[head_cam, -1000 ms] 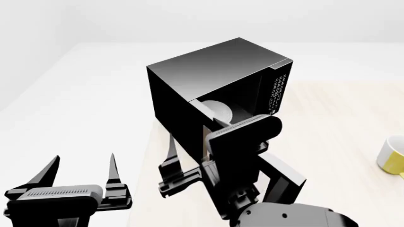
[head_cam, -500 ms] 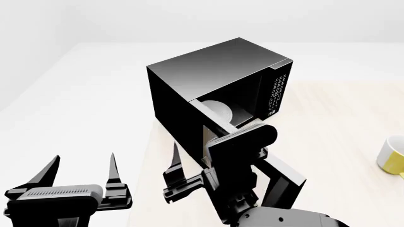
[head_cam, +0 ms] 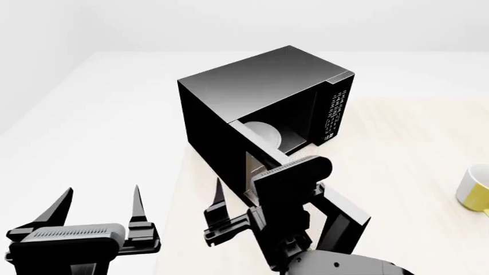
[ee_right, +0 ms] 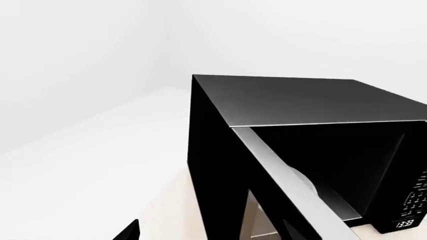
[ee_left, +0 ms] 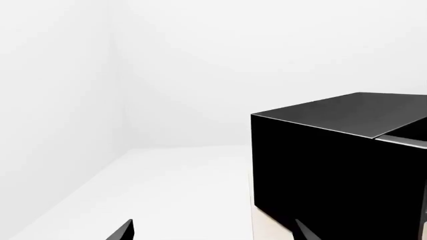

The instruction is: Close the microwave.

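The microwave (head_cam: pixel 260 97) is a glossy black box on the pale wooden table (head_cam: pixel 405 132). Its door (head_cam: pixel 256 166) hangs open toward me, showing the white plate (head_cam: pixel 264 133) inside and the keypad (head_cam: pixel 336 112) to the right. My right gripper (head_cam: pixel 238 201) is open just in front of the door, one fingertip (head_cam: pixel 219 193) showing left of it. In the right wrist view the door's grey edge (ee_right: pixel 280 175) runs to the right of both spread fingertips (ee_right: pixel 130 232); no contact shows. The left gripper (head_cam: pixel 99 206) is open and holds nothing, low at the left, off the table; the microwave (ee_left: pixel 333 165) is ahead of it.
A yellow and white mug (head_cam: pixel 475 186) stands at the table's right edge of view. The table's left edge (head_cam: pixel 182 172) runs just left of the microwave. White floor and walls lie beyond.
My right gripper has drawn back and down toward me, shifting slightly right along the door. The door's angle looks the same. The left arm has not moved.
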Available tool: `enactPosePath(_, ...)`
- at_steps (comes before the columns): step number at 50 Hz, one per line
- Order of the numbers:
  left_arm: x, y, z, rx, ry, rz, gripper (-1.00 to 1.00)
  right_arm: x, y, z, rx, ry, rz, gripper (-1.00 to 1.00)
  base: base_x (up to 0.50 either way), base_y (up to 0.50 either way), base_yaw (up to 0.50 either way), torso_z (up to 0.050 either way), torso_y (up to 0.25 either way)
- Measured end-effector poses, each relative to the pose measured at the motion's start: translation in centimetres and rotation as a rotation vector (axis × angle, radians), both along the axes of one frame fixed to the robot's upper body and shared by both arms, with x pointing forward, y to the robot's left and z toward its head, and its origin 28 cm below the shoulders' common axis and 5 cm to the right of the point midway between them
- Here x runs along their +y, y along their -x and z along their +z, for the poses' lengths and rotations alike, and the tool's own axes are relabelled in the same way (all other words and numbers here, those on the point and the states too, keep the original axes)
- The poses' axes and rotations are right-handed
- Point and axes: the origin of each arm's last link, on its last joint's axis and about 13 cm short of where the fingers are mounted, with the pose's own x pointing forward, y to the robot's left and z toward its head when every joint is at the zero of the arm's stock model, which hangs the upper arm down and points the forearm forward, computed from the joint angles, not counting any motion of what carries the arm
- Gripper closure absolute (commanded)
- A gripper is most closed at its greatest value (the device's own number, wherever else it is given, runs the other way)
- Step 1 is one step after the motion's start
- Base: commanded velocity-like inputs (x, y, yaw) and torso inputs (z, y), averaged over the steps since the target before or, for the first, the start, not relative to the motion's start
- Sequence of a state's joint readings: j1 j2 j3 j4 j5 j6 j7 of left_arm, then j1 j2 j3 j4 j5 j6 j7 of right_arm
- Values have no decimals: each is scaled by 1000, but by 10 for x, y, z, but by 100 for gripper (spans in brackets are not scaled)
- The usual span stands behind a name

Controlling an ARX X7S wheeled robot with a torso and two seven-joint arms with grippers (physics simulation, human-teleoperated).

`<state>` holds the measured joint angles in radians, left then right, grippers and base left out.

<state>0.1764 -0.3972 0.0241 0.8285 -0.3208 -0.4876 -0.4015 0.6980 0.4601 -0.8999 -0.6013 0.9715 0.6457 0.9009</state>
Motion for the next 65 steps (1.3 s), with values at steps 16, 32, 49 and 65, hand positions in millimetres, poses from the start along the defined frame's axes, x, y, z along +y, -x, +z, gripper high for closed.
enactPosePath(16, 0, 0, 0, -2, 1, -2, -100, -1, -5, -7, 23, 13, -17, -100, 0, 0, 0, 0, 0)
enactPosePath(32, -1, 1, 1, -5, 3, -4, -100, -3, -10, -13, 42, 28, -34, -100, 0, 0, 0, 0, 0)
enactPosePath(49, -1, 0, 1, -5, 2, -4, -100, -4, -14, -18, 55, 34, -51, -100, 0, 0, 0, 0, 0)
enactPosePath(65, -1, 0, 1, -5, 1, -4, -100, -6, -20, -20, 63, 32, -74, -100, 0, 0, 0, 0, 0)
